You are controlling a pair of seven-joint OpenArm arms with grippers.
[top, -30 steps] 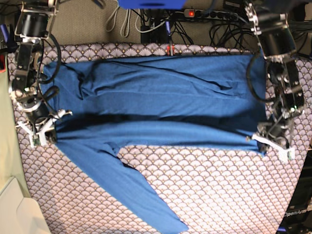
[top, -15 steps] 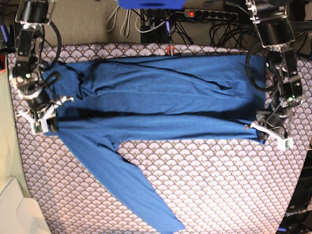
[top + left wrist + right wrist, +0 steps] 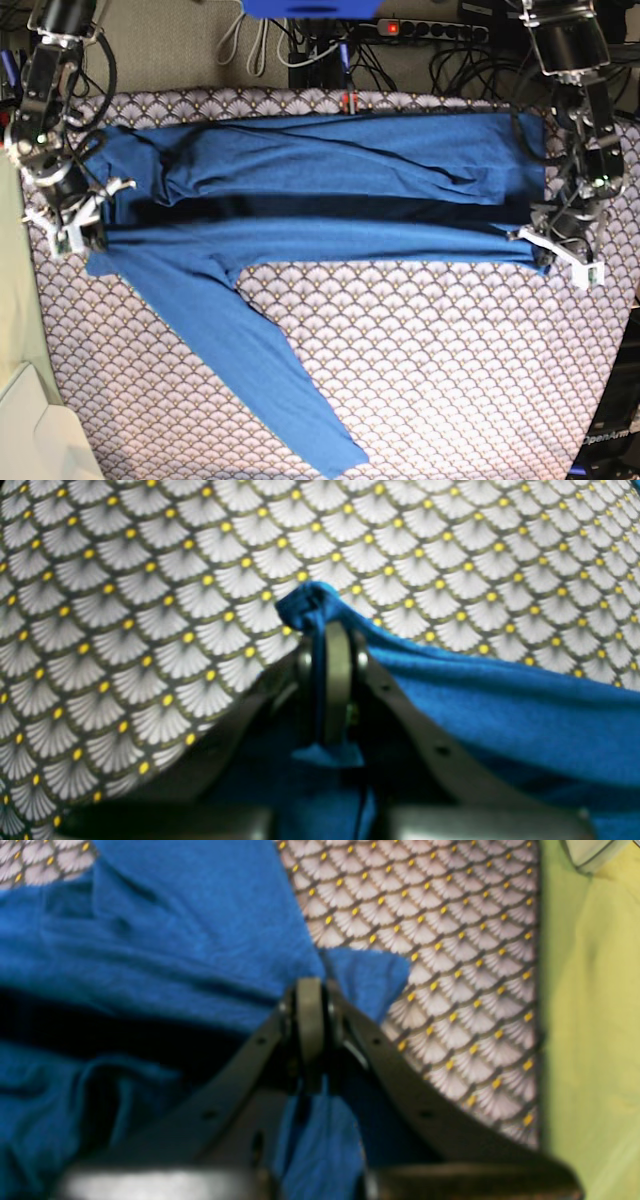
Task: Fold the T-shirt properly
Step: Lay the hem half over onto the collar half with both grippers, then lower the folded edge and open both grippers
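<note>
Across the patterned counter (image 3: 420, 370) lay the T-shirt (image 3: 330, 190), each end pinched: the left hand (image 3: 543, 250) and the right hand (image 3: 90, 228) were clamped together on its edge.

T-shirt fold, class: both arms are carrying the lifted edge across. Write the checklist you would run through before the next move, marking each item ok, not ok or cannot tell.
1. Left gripper shut on the T-shirt: ok, a corner of blue fabric sits pinched between its jaws.
2. Right gripper shut on the T-shirt: ok, cloth bunches at its closed tips.
3. Lifted edge taut between the two grippers: ok, it runs nearly straight in the base view.
4. Loose sleeve tucked in: not ok, it trails diagonally over the patterned tablecloth.
5. Lower layer smooth: not ok, creases show near the collar end.
6. Far edges aligned: cannot tell.
</note>
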